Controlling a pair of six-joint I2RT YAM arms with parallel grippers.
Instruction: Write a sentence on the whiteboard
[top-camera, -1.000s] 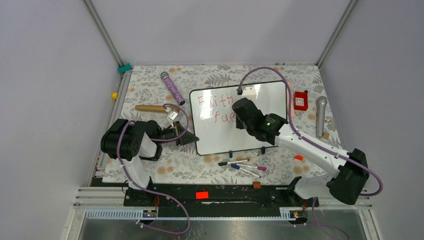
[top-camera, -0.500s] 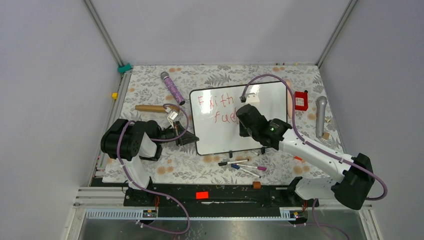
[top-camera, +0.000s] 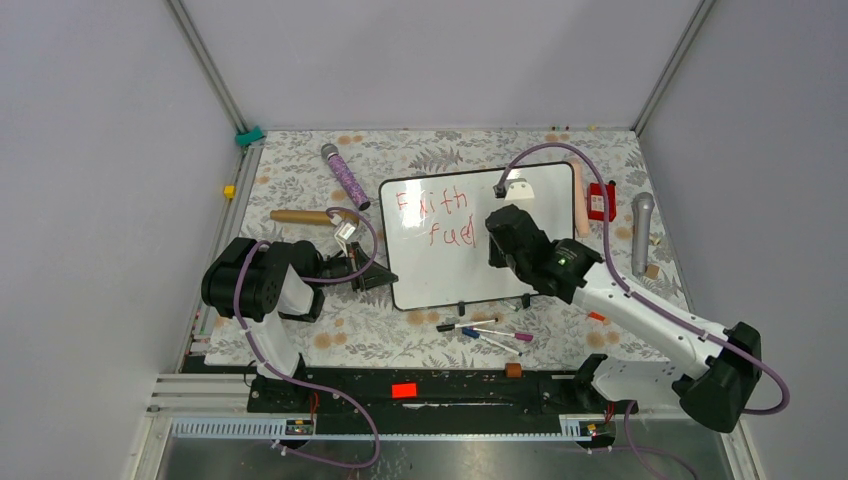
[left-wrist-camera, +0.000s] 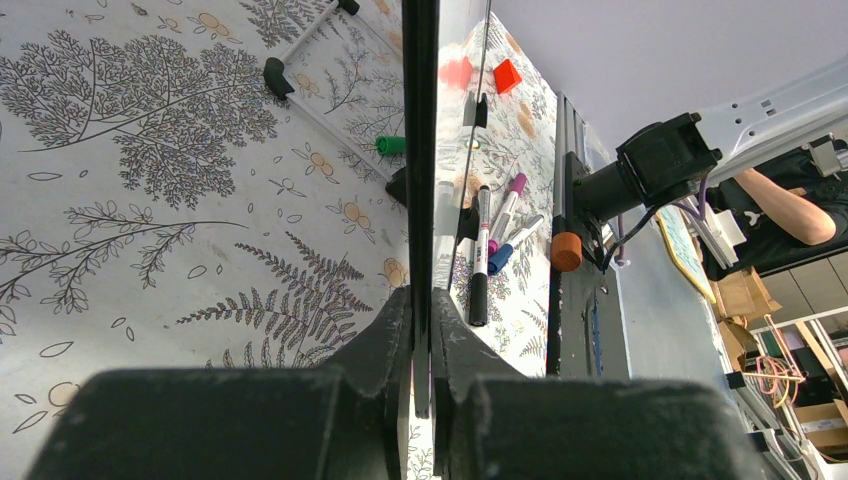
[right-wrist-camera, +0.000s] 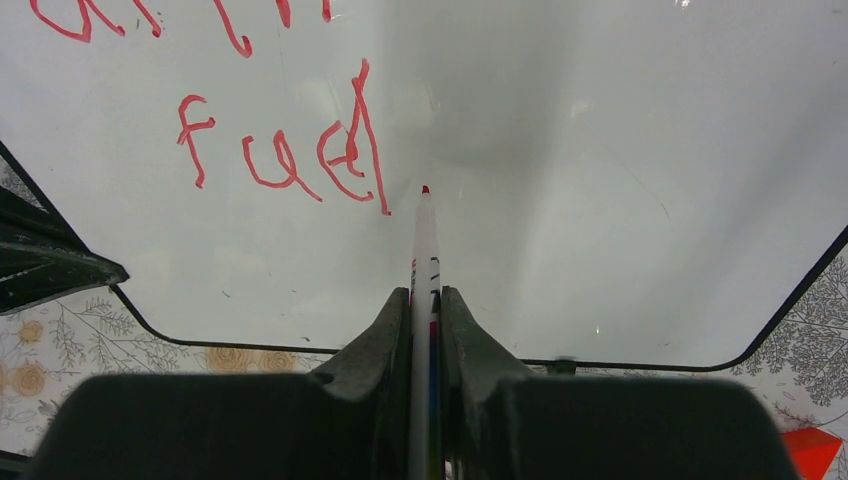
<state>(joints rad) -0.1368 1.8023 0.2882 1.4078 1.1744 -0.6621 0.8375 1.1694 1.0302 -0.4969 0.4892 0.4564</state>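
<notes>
The whiteboard (top-camera: 470, 275) sits near the middle of the flower-patterned counter (top-camera: 300, 165), with its long sides running left to right in the overhead view. The left tool (top-camera: 380, 278) is pressed together on the board's left edge. In the left wrist view, the thin black frame (left-wrist-camera: 420, 150) runs straight up from between the two fingers of that tool (left-wrist-camera: 421, 300).

The sentence (top-camera: 432, 200) is in red on the left half of the board. It reads "Faith" on the upper line and "fuel" on a second line below, set a little to the right. The right half of the board is bare.

The right tool (top-camera: 495, 245) hangs over the middle of the board and pinches a red marker (right-wrist-camera: 424, 240). In the right wrist view, the marker stands out from between the fingers of this tool (right-wrist-camera: 425, 300). Its red tip is just to the right of the foot of the last stroke of "fuel" (right-wrist-camera: 290, 160). I cannot tell whether the tip touches the surface.

A few loose markers (top-camera: 485, 332) lie on the counter just in front of the board's near edge, and a small orange block (top-camera: 513, 370) lies nearer the arms. To the left of the board are a purple cylinder (top-camera: 345, 177) and a wooden stick (top-camera: 300, 216). To its right are a red box (top-camera: 601, 201) and a grey microphone (top-camera: 641, 232).
</notes>
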